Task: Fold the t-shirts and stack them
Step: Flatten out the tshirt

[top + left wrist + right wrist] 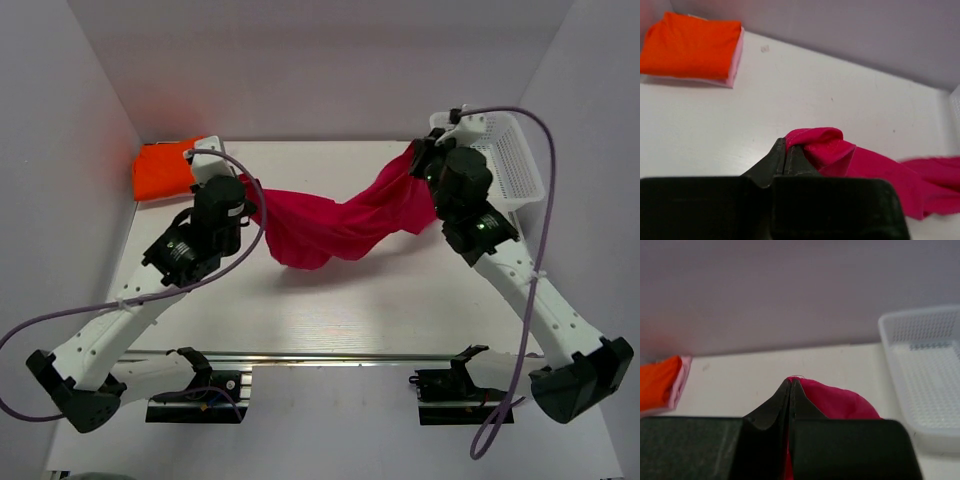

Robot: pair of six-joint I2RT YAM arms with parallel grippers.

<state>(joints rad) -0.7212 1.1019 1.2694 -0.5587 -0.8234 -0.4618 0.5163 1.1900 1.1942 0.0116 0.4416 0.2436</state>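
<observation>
Tools pinched tight on magenta shirt — left tool, right tool, orange shirt partly hidden.

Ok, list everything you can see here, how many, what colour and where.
magenta-pink cloth t-shirt: one, magenta, stretched between both claws, sagging mid-table
bright orange folded cloth t-shirt: one, orange, table's far left corner
pale pink cloth layer: one, pink, under the orange t-shirt
white plastic mesh basket: one, white, far right corner
white table: one, white, beneath everything
purple cables: two, purple, one along each arm
left claw: one, black, shut on the magenta t-shirt
right claw: one, black, shut on it beside the basket
</observation>
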